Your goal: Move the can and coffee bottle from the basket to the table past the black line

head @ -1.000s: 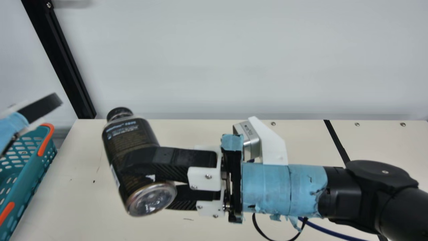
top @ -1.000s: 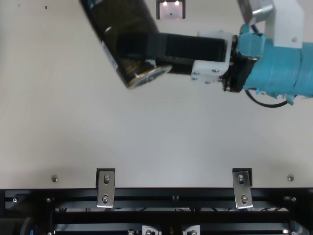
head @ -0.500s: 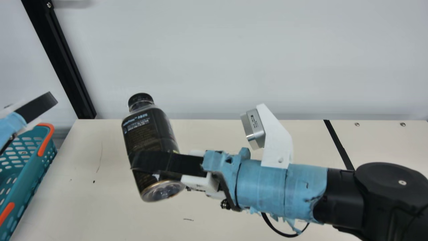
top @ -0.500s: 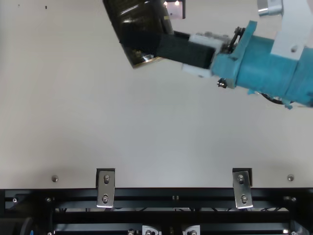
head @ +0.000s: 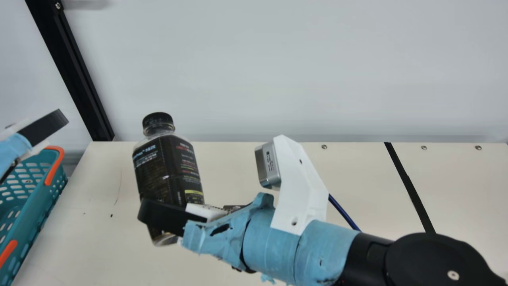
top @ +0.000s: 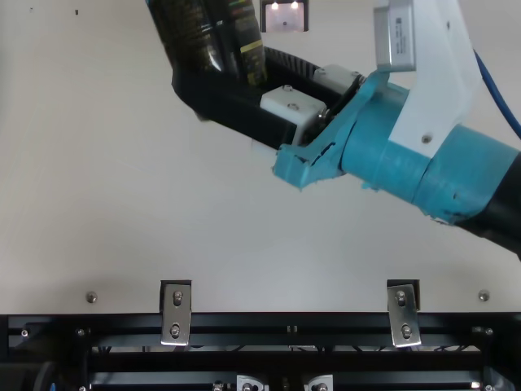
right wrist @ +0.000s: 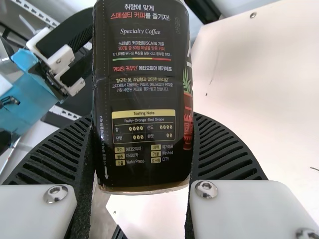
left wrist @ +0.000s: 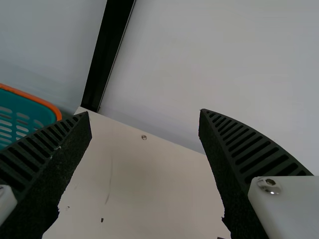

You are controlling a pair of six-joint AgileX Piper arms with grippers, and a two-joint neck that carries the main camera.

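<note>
Coffee bottle [head: 168,171] held aloft over the cream table [head: 99,242], slightly tilted, cap end up.
Cylindrical body, glossy black printed wrap, clear shoulder, dark round cap [head: 157,118]; right gripper [head: 170,214] closed around its lower part, ribbed black fingers pressed to opposite sides. Bottle lies between the basket and the black line [head: 410,192], a thin, flat strip across smooth tabletop. Left gripper [head: 43,127] near the basket, ribbed fingers spread wide, nothing between them. Basket [head: 43,206]: teal, wall pierced with rounded slots, orange handle [head: 55,165].
</note>
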